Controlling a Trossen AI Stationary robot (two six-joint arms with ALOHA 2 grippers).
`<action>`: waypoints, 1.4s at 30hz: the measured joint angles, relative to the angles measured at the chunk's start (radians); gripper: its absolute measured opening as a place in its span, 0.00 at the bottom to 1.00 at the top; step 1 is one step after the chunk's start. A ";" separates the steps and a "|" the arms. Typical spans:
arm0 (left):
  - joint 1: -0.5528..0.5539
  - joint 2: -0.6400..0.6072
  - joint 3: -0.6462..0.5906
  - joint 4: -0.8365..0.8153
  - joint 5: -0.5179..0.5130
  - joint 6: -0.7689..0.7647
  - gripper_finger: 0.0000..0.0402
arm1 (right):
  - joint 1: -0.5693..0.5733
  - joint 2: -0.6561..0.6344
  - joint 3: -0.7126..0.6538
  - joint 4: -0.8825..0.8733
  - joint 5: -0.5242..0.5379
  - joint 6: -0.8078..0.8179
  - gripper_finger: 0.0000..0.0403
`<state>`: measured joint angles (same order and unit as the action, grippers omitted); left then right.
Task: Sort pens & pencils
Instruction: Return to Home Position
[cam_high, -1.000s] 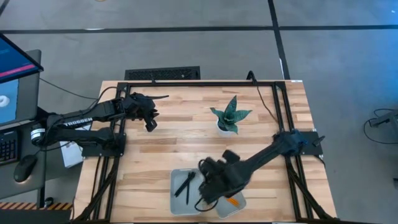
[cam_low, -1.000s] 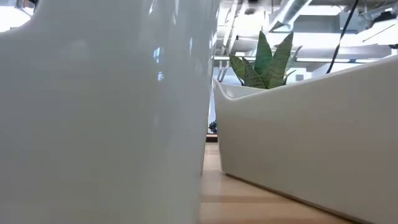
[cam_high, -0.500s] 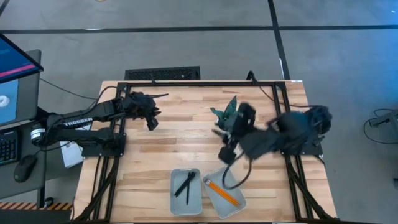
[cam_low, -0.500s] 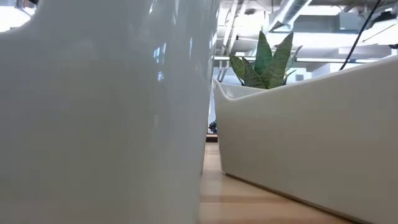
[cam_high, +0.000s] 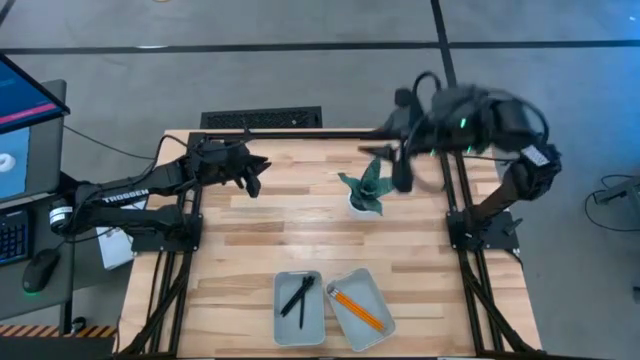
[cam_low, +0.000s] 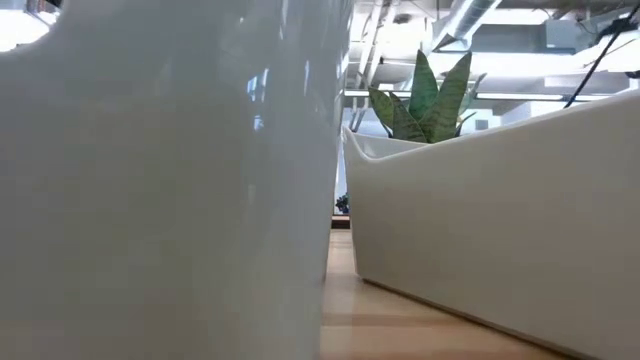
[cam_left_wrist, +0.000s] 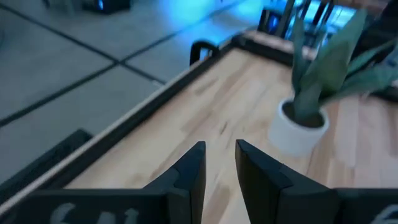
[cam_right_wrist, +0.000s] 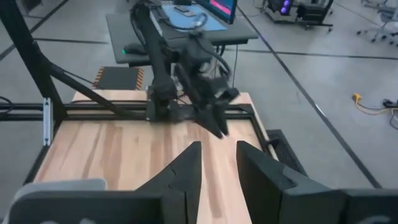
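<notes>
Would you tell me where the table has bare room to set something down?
Free: the strip between the plant and the left bin and right bin, plus wood flanking both. Crowded: the far side, with left claw, plant, right claw.

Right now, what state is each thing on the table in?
Pens: lying in the left gray bin.
Pencils: lying in the right gray bin.
Left claw: slightly open, empty, over the table's far left.
Right claw: slightly open, empty, high above the far right.
Plant: upright in its white pot.
</notes>
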<state>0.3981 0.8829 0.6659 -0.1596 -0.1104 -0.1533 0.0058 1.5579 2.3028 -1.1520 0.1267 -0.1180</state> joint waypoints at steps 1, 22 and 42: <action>0.000 0.000 0.000 0.021 0.000 0.000 0.20 | -0.045 -0.010 0.000 -0.013 -0.046 -0.016 0.30; 0.000 -0.236 0.000 0.007 -0.171 0.007 0.20 | -0.753 -0.700 -1.076 0.472 -0.623 -0.027 0.30; 0.000 -0.362 -0.001 -0.253 -0.174 -0.004 0.20 | -0.816 -1.543 -1.876 0.939 -0.587 0.387 0.30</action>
<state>0.3981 0.5213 0.6647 -0.4124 -0.2848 -0.1574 -0.8107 0.0153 0.4270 -0.2130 -0.4601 0.2689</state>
